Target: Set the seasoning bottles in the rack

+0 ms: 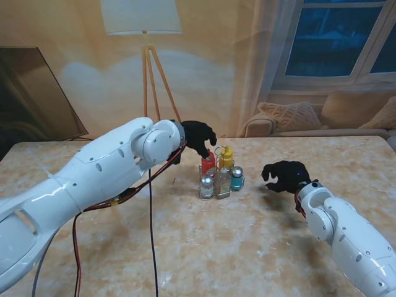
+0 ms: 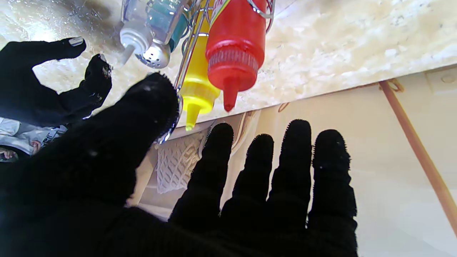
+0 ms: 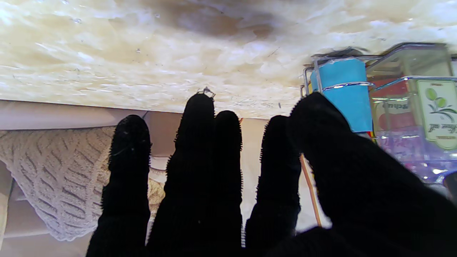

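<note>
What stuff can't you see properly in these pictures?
- Stand view: the wire rack and its small silver-capped shaker are too small to make out clearly.
- Left wrist view: the red squeeze bottle and yellow squeeze bottle are cut off at the edge.
- Right wrist view: the black right hand hides part of the blue-labelled bottle.

left hand [image 1: 199, 138] covers red bottle [image 1: 208, 164] cap; rack [image 1: 221, 192] wire mostly hidden behind bottles, base cropped in wrist views.
</note>
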